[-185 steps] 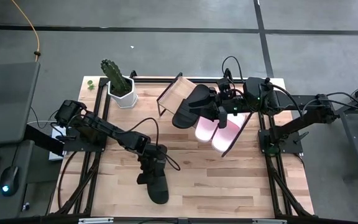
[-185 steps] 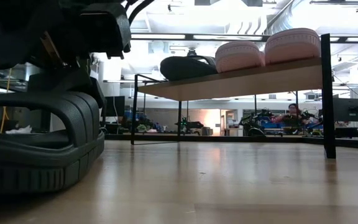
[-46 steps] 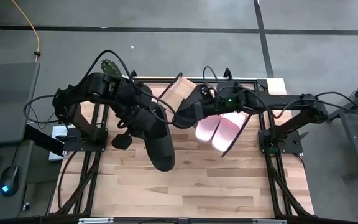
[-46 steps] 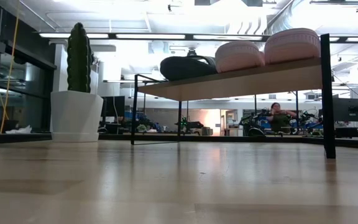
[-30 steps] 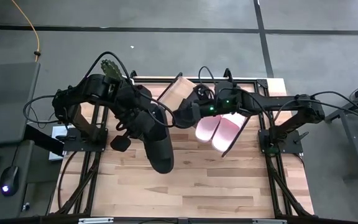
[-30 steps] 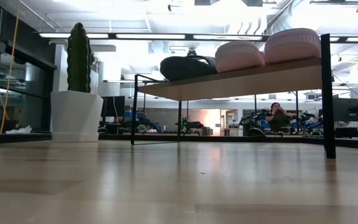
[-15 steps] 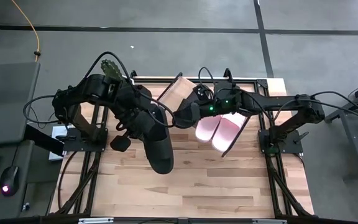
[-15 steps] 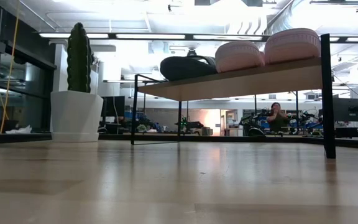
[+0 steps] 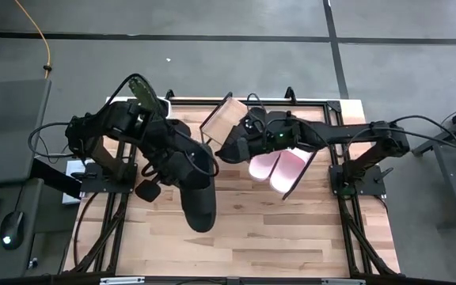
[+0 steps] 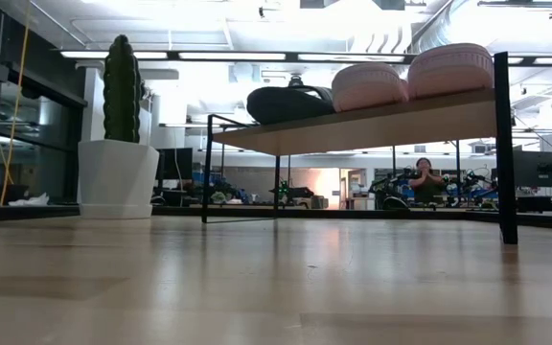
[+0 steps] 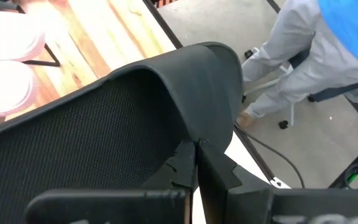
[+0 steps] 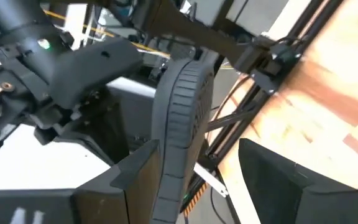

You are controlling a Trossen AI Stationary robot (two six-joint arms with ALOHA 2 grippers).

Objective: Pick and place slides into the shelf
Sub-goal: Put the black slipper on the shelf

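Slides number four here: two pale pink ones [image 9: 279, 168] lie side by side at the right end of the shelf [image 9: 222, 121], one black slide [image 9: 236, 144] sits on the shelf just left of them, and a second black slide [image 9: 196, 196] hangs in the air over the middle of the tabletop [image 9: 275, 229]. The low view shows the same three on the slanted board and no slides on the tabletop below.

That airborne slide is pinched in the left tool [image 9: 182, 162], whose fingers [image 11: 211, 168] are shut tight on the edge of its strap, as the left wrist view shows. Its long axis runs near to far, strap end toward the near edge. The free slot on the shelf is the bare wood at the board's far-left end, which lies far and slightly right of the held slide, so the left arm is the nearer one for the carry.

Right tool [image 9: 244, 131] sits over the black slide on the shelf with its fingers half open. I cannot tell whether they touch it. It stands close to the path into the free slot, which looks like the likely crowding point.

One potted cactus [image 10: 120, 134] stands at the tabletop's far-left corner, and one seated person [image 10: 423, 177] shows in the room beyond.
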